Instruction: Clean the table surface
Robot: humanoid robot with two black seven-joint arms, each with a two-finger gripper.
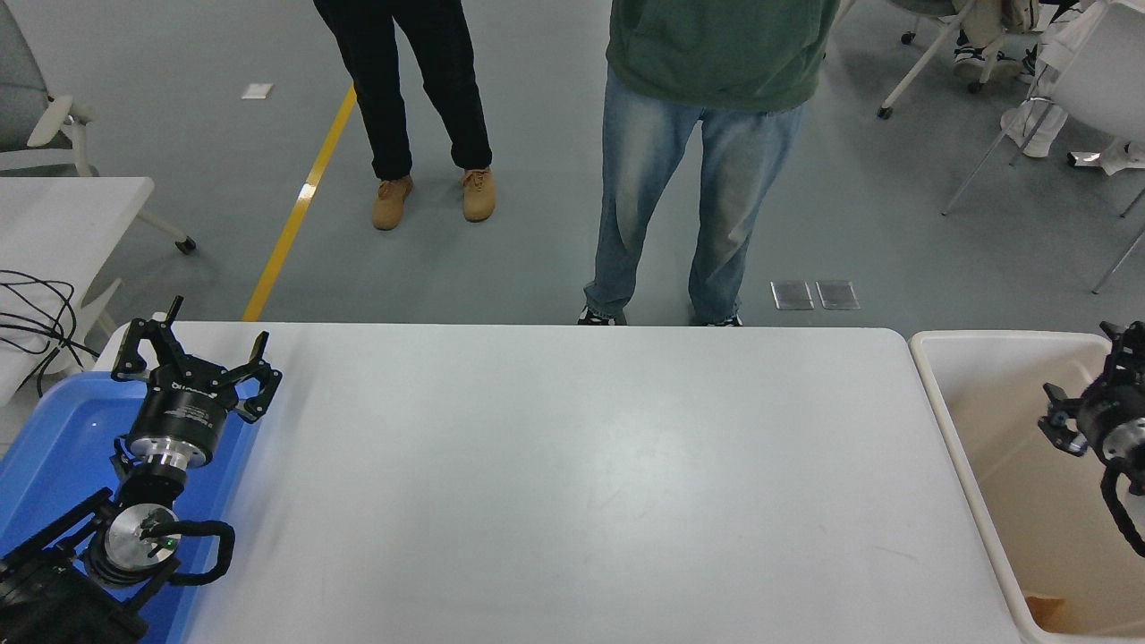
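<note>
A grey floor with a yellow line (pixel 300 204) runs behind the table surface (pixel 572 483), a bare, smooth white top with rounded corners filling the middle of the view. The left gripper (pixel 195 358) rests with fingers spread over a blue tray (pixel 54 447) at the lower left. The right gripper (pixel 1087 402) hangs over a cream bin (pixel 975 501), cut off by the right edge, but its fingers are visibly spread open; two people (pixel 716 134) stand at the far side, seen only below the chest.

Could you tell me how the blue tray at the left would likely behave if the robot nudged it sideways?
The blue tray looks like thin moulded plastic, so probably light. It sits on the smooth white table, so it would likely slide rather than tip, being low and wide. It already seems to reach the table's left edge, so a push that way might send it off. The left gripper is parked over it.
</note>
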